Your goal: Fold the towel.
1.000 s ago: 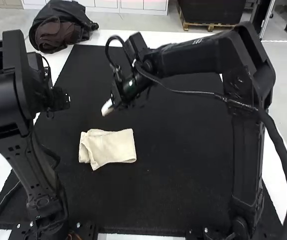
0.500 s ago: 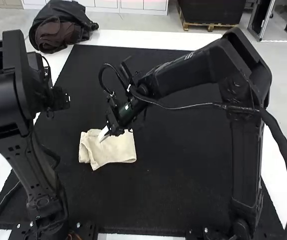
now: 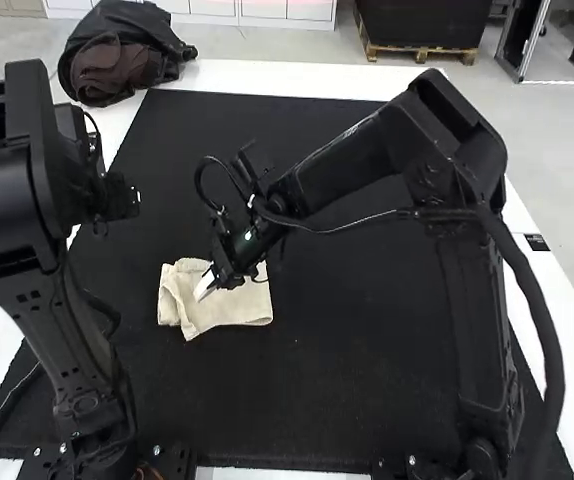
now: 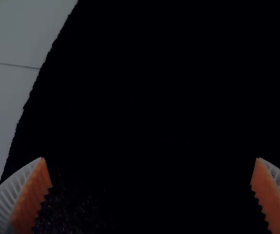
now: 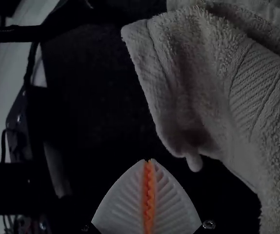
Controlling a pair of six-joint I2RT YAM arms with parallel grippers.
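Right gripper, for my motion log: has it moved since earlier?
Yes: against the mat, the right gripper has moved toward the high view's bottom, over the towel.

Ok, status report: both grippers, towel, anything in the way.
Left gripper open, empty, over mat. Right gripper shut, empty, over towel. Towel folded, on mat; right gripper blocks part of it.

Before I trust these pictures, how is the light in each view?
High view: bright, the towel pale against the black mat; left wrist view: very dim, the mat nearly featureless, the tabletop dull; right wrist view: dim, with dark shadow in the towel's folds.
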